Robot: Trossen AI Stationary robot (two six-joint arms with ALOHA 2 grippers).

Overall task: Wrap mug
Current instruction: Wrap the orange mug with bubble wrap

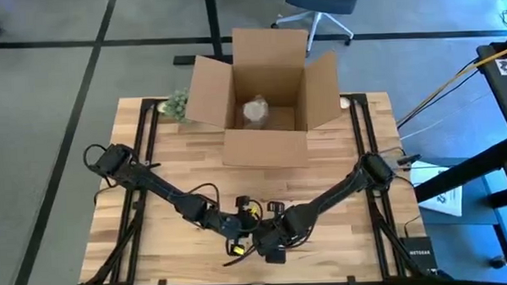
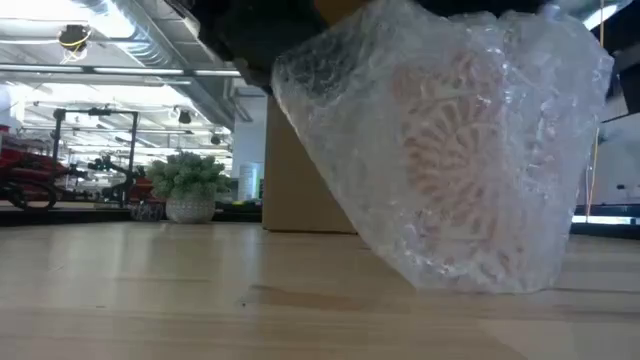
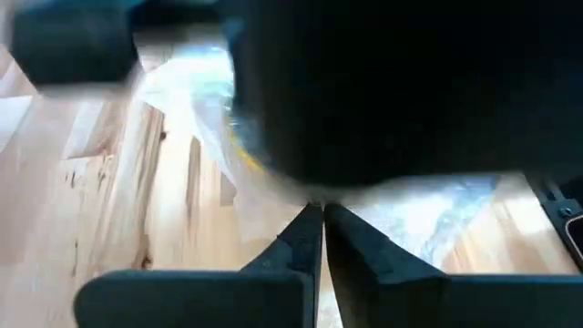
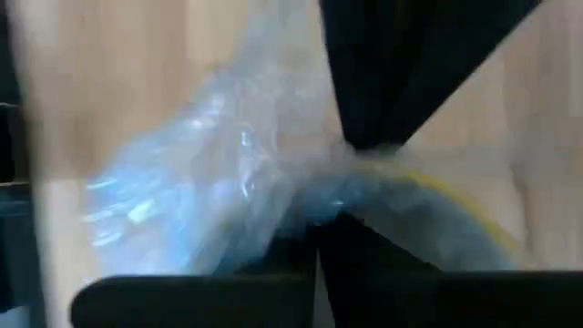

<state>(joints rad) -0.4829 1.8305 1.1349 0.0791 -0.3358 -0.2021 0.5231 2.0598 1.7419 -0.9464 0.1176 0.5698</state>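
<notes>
Both grippers meet at the near edge of the wooden table (image 1: 156, 247), in front of the open cardboard box (image 1: 265, 100). The left gripper (image 3: 322, 217) has its fingers pressed together, pinching the bubble wrap (image 2: 450, 150) around the mug (image 2: 470, 170). The right gripper (image 4: 342, 182) is also closed on the wrap. The wrapped mug sits tilted, its lower edge touching the tabletop. Another wrapped bundle (image 1: 256, 110) lies inside the box.

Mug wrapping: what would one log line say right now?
left gripper: shut on wrap | right gripper: shut on wrap | mug: tilted, bundled | box: open
</notes>
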